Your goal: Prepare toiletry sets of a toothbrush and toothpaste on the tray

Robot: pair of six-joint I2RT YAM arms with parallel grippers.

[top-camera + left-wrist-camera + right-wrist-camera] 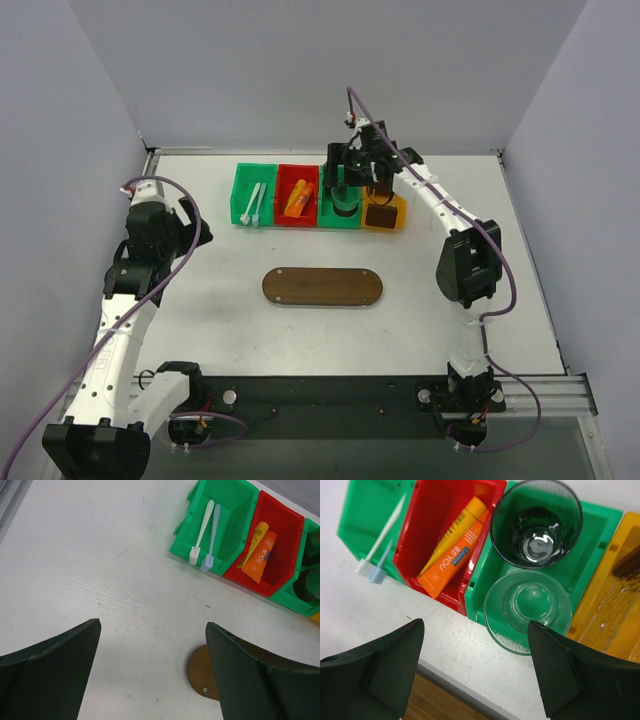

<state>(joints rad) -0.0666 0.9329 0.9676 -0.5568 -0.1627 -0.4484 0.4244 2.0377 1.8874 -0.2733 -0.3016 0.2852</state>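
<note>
Right pincer (475,625) open, empty; left pincer (154,625) likewise.
Orange toothpaste (452,562) overlaps yellow tube (451,532) in red bin (430,515); toothbrushes (204,525): one white, one perhaps pale blue.

You can read one marking only: the words "BE YOU", printed in white capitals along the orange toothpaste tube (451,562) lying in the red bin (432,507). The yellow tube (457,524) beside it carries dark barcode-like stripes, with no legible text.
</note>
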